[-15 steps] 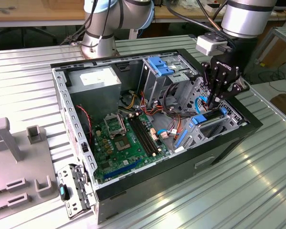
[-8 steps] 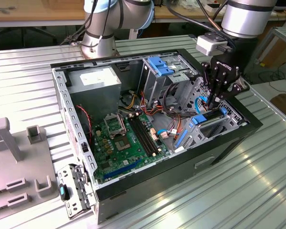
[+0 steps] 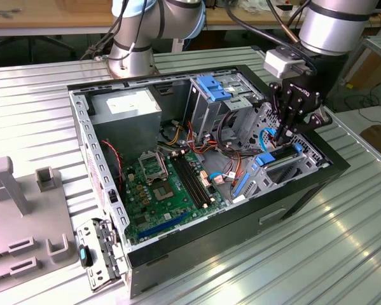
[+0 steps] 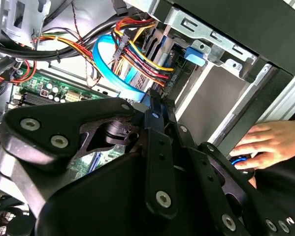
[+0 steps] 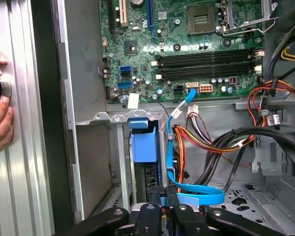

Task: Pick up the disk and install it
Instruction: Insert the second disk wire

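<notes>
Seemingly mid-install: the end effector (image 3: 285, 135), closed above the disk (image 3: 278, 159), sits over the case (image 3: 241, 222) bay; seating needs a straight push.

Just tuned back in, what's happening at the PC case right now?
The gripper is lowered into the open computer case, at the drive bay on the exterior view's right, where the blue-framed disk sits by the case wall. A person's hand rests just outside the case in both wrist views.
</notes>
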Controlling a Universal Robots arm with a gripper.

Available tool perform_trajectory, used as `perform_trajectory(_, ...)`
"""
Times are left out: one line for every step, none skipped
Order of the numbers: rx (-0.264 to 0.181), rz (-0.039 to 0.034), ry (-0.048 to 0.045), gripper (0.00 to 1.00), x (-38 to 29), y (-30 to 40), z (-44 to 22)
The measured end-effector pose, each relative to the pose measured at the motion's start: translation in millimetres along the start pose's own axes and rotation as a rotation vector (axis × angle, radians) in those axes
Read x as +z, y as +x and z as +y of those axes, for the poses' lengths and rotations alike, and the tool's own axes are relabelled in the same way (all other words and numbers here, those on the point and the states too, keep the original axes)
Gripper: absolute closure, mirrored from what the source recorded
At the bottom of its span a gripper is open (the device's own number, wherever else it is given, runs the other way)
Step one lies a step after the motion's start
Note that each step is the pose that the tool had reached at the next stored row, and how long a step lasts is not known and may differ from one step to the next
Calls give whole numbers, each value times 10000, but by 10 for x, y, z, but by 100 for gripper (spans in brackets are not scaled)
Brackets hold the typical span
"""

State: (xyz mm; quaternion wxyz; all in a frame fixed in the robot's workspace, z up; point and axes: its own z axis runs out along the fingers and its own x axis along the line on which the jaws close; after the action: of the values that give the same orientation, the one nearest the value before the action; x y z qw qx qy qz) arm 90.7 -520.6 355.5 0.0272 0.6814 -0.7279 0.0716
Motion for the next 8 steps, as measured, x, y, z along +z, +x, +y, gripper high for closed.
perform_trajectory(-8, -2, 12, 84, 1, 6, 1)
perform_trajectory(-60, -8, 36, 84, 3, 29, 7)
perform_trajectory(-203, -26, 60, 84, 6, 42, 14)
perform_trajectory(-300, -38, 77, 84, 8, 45, 14)
perform_trajectory(-368, -50, 91, 84, 10, 47, 16)
perform_trajectory(-435, -60, 123, 84, 14, 50, 22)
perform_trajectory(-456, -67, 169, 84, 21, 55, 32)
perform_trajectory(-453, -72, 221, 84, 31, 58, 40)
